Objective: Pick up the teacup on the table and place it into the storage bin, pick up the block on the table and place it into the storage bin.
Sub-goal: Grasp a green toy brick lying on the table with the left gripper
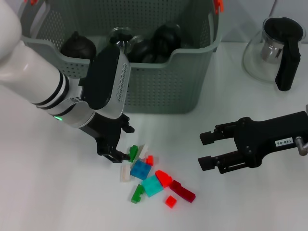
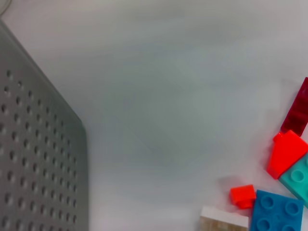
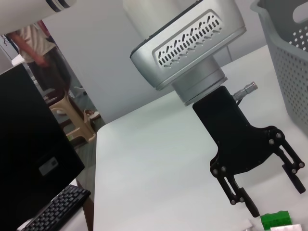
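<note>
A white table (image 1: 43,192) seen from the robot's head, with the storage bin (image 1: 159,86) as the landmark. The bin is a large grey-green perforated basket at the far middle of the table, its long axis running left to right and its open top facing up. Inside it lie several dark rounded pieces of teaware (image 1: 77,45), packed together against the near wall.

In front of the middle of the bin's near wall, the left gripper (image 1: 117,144) points down at the table, its black fingers spread wide with nothing between them. In the right wrist view one fingertip stands just beside a green block (image 3: 274,220).

Just in front of the bin's near wall, below its middle, lies a loose cluster of small blocks. A blue block (image 1: 140,169) sits near the centre of it, flat, studs up. A teal block (image 1: 152,186) lies beside it, farther from the bin. A dark red block (image 1: 183,191) lies at the cluster's right edge, its long axis slanting away from the bin toward the right.

To the front right of the bin, the right gripper (image 1: 208,150) hovers level above the table, pointing left toward the blocks, fingers spread wide and empty.

Right of the bin, at the far edge, stands a glass pot (image 1: 269,50) with a black handle.
</note>
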Controlling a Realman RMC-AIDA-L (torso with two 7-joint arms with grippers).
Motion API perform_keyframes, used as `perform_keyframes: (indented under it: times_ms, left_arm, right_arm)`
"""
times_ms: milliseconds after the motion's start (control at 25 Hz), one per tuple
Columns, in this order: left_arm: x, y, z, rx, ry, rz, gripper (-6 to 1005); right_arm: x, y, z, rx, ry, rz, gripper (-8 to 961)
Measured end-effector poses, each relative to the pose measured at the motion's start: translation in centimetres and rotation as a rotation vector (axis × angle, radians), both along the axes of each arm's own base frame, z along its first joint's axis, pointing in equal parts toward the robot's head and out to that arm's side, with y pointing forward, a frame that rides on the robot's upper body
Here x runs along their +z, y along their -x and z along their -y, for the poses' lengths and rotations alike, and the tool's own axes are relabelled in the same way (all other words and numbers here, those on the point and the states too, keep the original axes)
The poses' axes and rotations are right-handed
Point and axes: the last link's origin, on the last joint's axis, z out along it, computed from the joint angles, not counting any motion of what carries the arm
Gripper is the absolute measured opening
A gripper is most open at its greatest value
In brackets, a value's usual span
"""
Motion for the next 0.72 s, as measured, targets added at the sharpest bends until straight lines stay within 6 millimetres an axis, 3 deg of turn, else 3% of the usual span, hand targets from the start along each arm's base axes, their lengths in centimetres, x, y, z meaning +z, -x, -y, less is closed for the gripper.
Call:
perform_keyframes:
  times_ms: [720]
  left_arm:
    - [-0.15,0.63,0.24,0.013,0.000,-0.002,685]
  right_arm:
    - [0.05,0.02,-0.02,0.000,-0.008,-0.009,794]
